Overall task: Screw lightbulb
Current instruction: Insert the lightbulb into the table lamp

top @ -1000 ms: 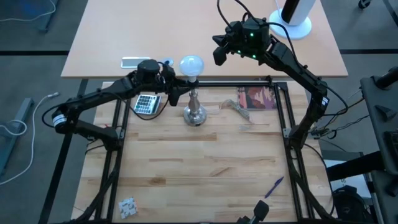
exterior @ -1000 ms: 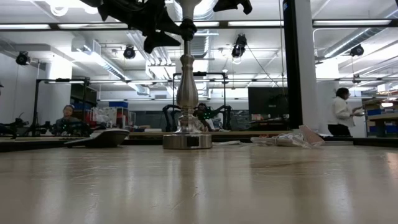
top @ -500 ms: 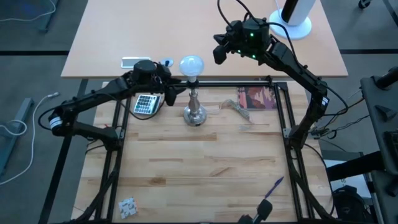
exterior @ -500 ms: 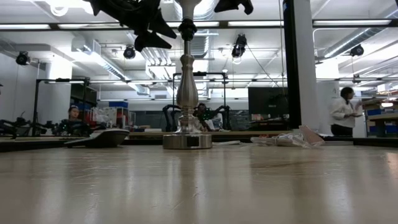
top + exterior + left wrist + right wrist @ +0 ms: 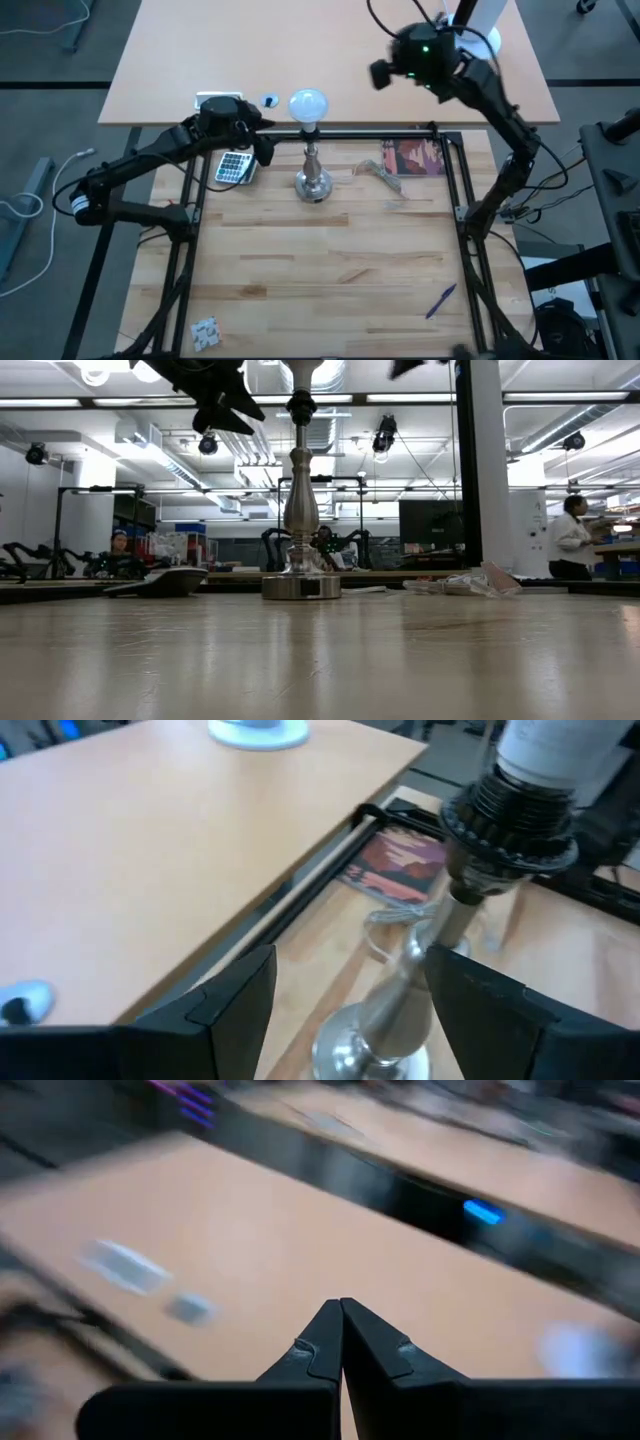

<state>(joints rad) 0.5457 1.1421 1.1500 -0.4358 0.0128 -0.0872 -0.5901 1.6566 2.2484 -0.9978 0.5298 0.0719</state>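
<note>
The bulb sits screwed into the black socket on top of the silver stand, upright, with nothing gripping it. In the left wrist view only the bulb's lower part shows above the socket; its top is cut off by the frame edge. In the low view the bulb's upper end runs out of the picture, so only its lower part shows there.

The left gripper hangs just beside the stand, clear of it, its fingers spread wide and empty; the stand's stem shows between them, farther off. Near this gripper, on the side away from the stand, lies a calculator, partly covered by the arm.

The right gripper is raised over the tan table, well apart from the stand, its fingers pressed together on nothing. Its wrist view is smeared, and the objects there are hard to make out.
</note>
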